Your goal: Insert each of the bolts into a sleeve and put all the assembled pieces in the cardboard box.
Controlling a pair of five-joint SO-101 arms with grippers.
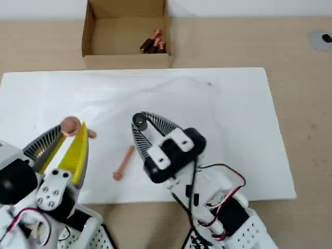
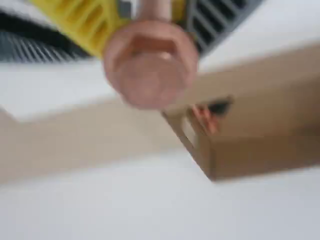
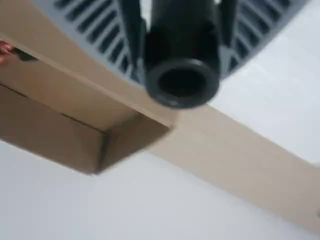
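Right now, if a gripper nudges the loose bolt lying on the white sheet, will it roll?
Probably: the loose bolt lies flat on the white sheet; its round shank would likely roll, its wider head curving the path. It looks rigid and small, so it may skid.

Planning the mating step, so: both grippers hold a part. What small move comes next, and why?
Probably ease the bolt in the left gripper toward the sleeve in the right gripper, aligning it with the open bore; the parts are held apart, not yet joined.
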